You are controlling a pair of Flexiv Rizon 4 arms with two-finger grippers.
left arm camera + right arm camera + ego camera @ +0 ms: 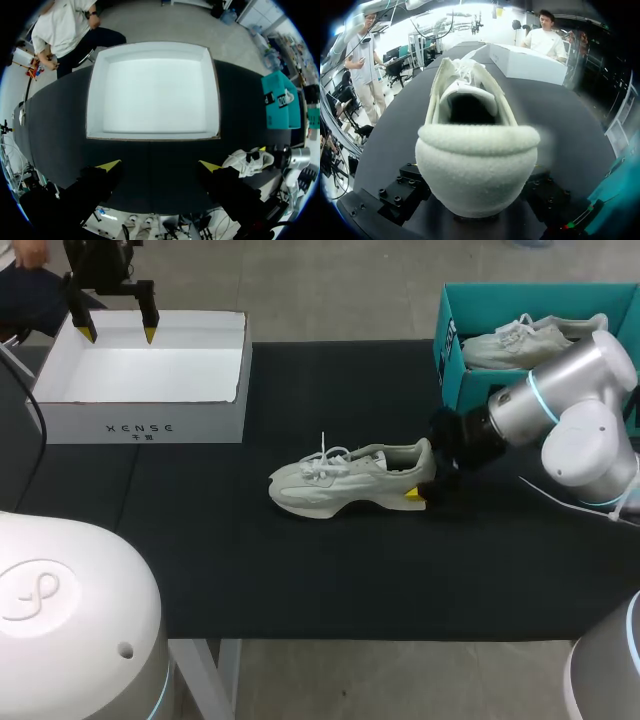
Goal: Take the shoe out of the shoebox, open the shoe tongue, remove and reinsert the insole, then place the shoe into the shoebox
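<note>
Pretty even overhead light here, nothing dim. The white box glares almost blank inside, worse in the left wrist view. The black mat soaks up light, so the shoe only gets a faint soft shadow under its sole. In the right wrist view it's blown out beyond the shoe's toe, and the shoe's opening is dark.

The shoe is noted as pale matt cloth, with a fuzzy, fleece-like heel collar and cord laces. The desk is covered in a matt black, cloth-like sheet. The white shoebox is recorded as smooth matt card. The right arm is cased in a smooth, glossy silver-white shell.
</note>
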